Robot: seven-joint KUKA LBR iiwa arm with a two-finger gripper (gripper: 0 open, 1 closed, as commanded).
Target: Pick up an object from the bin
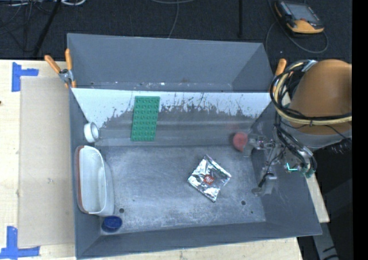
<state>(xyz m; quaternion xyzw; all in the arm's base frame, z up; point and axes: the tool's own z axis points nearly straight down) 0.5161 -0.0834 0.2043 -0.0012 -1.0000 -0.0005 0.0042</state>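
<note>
My gripper (264,184) hangs low at the bin's right side, close to the right wall. A crumpled silver foil packet (209,178) with a red mark lies on the bin floor a short way to its left, apart from it. A small reddish ball (240,140) rests up and to the left of the gripper, near the back slope. I see nothing held in the gripper.
A green studded plate (144,118) leans on the back slope. Along the left wall lies a white oblong dish (92,179), with a small white round cap (91,132) above it and a blue cap (111,224) below it. The arm's orange cover and cables sit over the right rim.
</note>
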